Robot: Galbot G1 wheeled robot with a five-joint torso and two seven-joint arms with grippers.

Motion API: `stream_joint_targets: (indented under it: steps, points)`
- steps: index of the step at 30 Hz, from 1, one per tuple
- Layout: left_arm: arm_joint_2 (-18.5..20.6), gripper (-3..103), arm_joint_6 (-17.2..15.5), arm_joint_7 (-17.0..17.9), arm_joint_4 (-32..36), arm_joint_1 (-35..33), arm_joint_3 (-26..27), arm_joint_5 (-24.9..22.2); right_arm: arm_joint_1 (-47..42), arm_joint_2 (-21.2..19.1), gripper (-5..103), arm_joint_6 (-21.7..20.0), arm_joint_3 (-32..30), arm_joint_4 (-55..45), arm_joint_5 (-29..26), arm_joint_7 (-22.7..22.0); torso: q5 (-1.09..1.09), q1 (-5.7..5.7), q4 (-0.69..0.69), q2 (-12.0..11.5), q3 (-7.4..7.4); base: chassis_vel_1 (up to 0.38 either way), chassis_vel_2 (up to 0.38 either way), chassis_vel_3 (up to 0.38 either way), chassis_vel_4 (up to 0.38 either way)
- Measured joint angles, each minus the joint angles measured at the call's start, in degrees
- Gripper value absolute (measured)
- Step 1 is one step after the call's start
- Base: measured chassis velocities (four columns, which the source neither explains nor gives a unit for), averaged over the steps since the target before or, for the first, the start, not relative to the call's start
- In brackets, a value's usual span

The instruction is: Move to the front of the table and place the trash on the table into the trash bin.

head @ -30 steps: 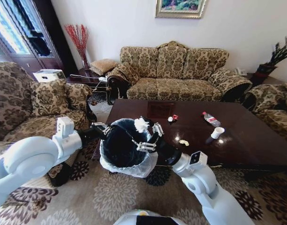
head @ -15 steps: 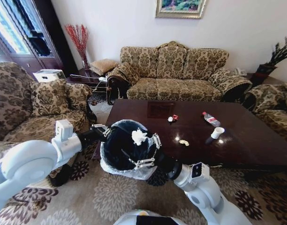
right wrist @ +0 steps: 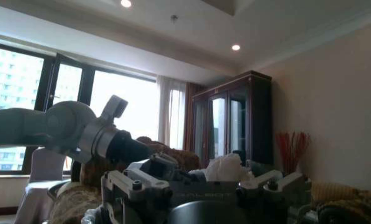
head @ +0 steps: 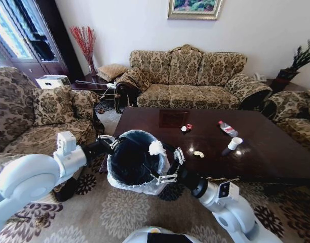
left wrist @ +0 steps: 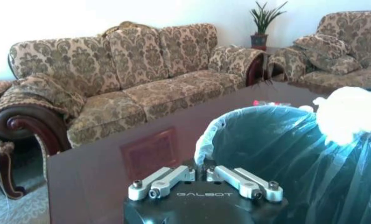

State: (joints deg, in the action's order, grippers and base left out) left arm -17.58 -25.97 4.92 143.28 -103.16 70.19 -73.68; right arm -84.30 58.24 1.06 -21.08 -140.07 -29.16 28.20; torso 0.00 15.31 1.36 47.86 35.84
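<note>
At the table's (head: 276,152) near left corner, the left gripper (head: 110,143) clamps the bin's (head: 125,178) rim, its fingers closed on the white liner where it folds over the edge. In the left wrist view the same gripper (left wrist: 204,173) pinches the translucent bag at the rim of the bin (left wrist: 278,154), with the dark tabletop (left wrist: 98,172) stretching away behind it. The bin is held up off the patterned carpet (head: 94,212), at the table's near left corner.

Just to the right, a wad of crumpled paper (head: 156,148) sits at the bin's far right rim, over the dark opening. The right gripper (head: 171,164) is at the bin's right side, its fingers spread apart on either side of the rim and just below the paper; whether they touch the wad I cannot tell. In the right wrist view the paper (right wrist: 226,168) shows between the spread fingers of the gripper (right wrist: 210,184), with the left arm (right wrist: 60,128) beyond it. The left wrist view shows the wad (left wrist: 352,114) bright against the bag's edge.

Further right on the table, a small red-and-white wrapper (head: 186,127) lies near the middle toward the far edge, a yellowish scrap (head: 198,153) lies nearer the front edge, a paper cup (head: 235,143) stands right of centre, and a bottle (head: 227,128) lies on its side behind the cup.
</note>
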Motion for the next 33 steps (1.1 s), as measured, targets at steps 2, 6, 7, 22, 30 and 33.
stream_joint_targets:
  steps: [2, 6, 7, 22, 30, 33]
  points:
    - [-0.49, 4, 0.22, -0.25, 0.00, -0.28, -0.02, 0.42, -1.15, -0.66, 100, 0.20, -1.77, -0.68, -0.33, 0.38, -0.01, 0.00, 0.00, 0.00, 0.00, 0.000, 0.000, 0.000, 0.000]
    - [-0.66, 4, 0.31, -0.39, 0.00, -0.34, -0.10, 0.56, -1.63, -0.96, 100, 0.40, -2.06, -1.03, -0.49, 0.73, 0.00, 0.00, -0.01, 0.00, 0.00, 0.000, 0.000, 0.000, 0.000]
    - [-0.65, 4, 0.31, -0.41, 0.00, -0.34, -0.11, 0.56, -1.42, -0.88, 100, 0.39, -1.56, -1.04, -0.46, 0.75, -0.01, 0.00, -0.01, 0.00, 0.00, 0.000, 0.000, 0.000, 0.000]
    - [-1.61, 4, 0.32, -0.36, -0.03, -2.20, 1.15, 0.69, 1.47, 0.32, 100, -4.08, 7.88, -1.18, -1.34, -4.78, -0.01, 0.00, 0.00, 0.00, 0.00, 0.000, 0.000, 0.000, 0.000]
    - [-3.63, 4, 0.30, -0.58, -0.04, -5.01, 3.62, 1.23, 1.84, 1.15, 100, -3.65, 5.20, -1.72, -7.22, -7.08, 0.01, 0.00, -0.01, -0.01, 0.00, 0.000, 0.000, 0.000, 0.000]
    - [-4.63, 4, 0.46, -1.02, -0.05, -6.60, 4.19, 2.62, 2.82, 1.51, 100, -2.08, 3.32, -1.23, -7.90, -8.32, -0.01, 0.00, 0.01, 0.00, 0.00, 0.000, 0.000, 0.000, 0.000]
